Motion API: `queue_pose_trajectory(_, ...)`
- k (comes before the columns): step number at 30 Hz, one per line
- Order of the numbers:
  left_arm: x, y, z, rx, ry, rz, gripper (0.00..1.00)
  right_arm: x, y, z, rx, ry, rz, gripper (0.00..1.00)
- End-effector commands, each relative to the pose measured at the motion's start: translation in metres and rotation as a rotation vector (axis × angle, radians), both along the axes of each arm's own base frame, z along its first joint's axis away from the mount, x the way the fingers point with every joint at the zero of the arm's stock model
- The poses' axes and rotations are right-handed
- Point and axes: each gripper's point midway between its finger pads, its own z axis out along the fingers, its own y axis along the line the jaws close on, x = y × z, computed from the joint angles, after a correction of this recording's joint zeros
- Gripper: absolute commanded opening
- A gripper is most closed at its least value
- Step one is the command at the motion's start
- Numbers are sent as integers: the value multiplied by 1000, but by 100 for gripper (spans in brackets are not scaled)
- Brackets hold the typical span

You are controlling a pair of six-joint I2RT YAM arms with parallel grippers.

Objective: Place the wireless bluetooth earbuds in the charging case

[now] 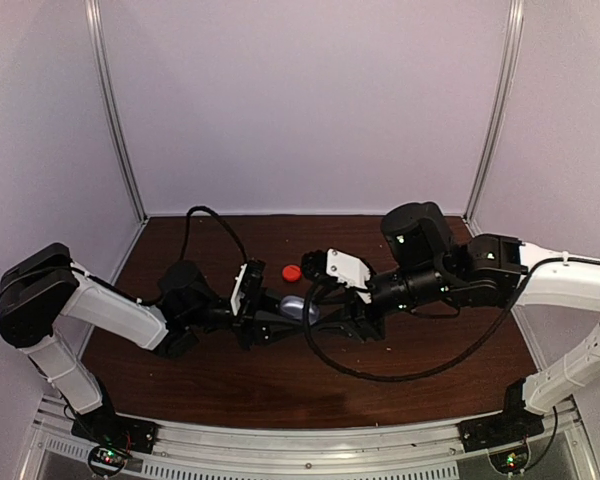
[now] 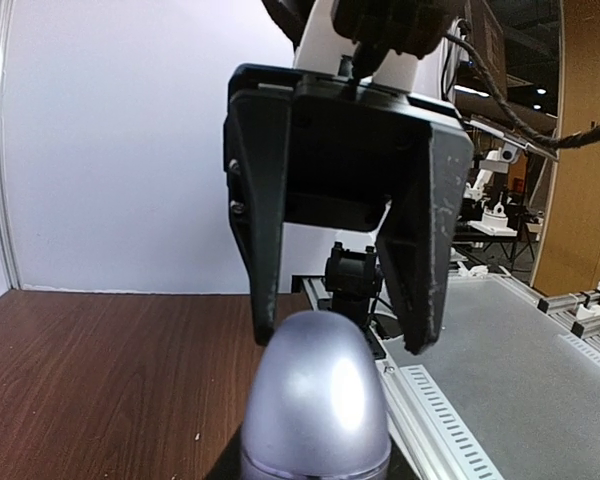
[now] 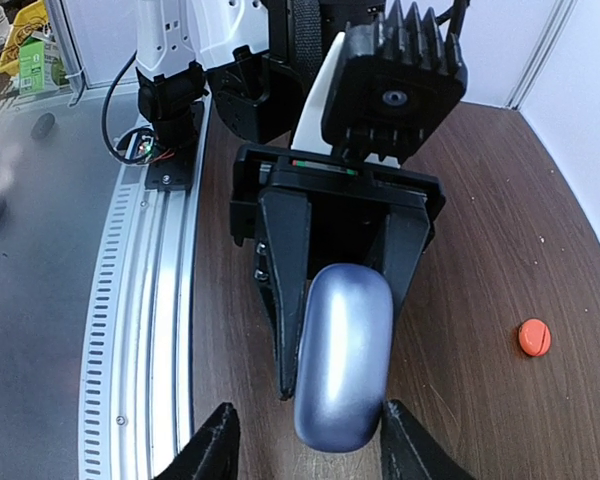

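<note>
**Two tools meet over the case at mid-desk**

The left tool (image 3: 340, 345) is clenched on the silver case (image 2: 315, 400), gripping its long sides and holding it end-out toward the right arm. The right tool (image 2: 343, 338) is released. Its fingers straddle the case's rounded end, one tip at the shell and the other clear of it.

The red earbud (image 3: 534, 337) lies alone on the desk (image 1: 230, 385), on the far side of the case and apart from both tools. Bare wood runs between it and the back wall.

On the near side, a black cable (image 1: 380, 375) loops over the wood short of the metal rail (image 3: 140, 330) at the desk's edge. Both side edges are well away from the tools.
</note>
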Motion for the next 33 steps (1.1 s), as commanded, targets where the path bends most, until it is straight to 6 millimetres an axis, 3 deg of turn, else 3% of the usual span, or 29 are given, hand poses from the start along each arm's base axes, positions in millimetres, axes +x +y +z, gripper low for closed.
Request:
queue_pose_trajectory(1, 6, 3, 17, -65, -46, 29, 0, 6, 1, -4, -29, -2, -42, 47)
queue_pose_trajectory(11, 6, 2, 18, -65, -46, 28, 0, 15, 8, -6, -29, -19, -66, 37)
queue_pose_trajectory(23, 11, 1, 13, -47, -50, 68, 0, 24, 7, -8, -1, 7, -99, 17)
queue_pose_trajectory(25, 15, 2, 11, -38, -48, 96, 11, 29, 4, -6, 25, 31, -108, 14)
queue_pose_trajectory(27, 18, 4, 11, -32, -44, 123, 32, 32, -1, -3, 55, 47, -116, 12)
queue_pose_trajectory(33, 32, 19, 13, -42, -26, 211, 61, 42, -13, 3, 122, 83, -143, 8)
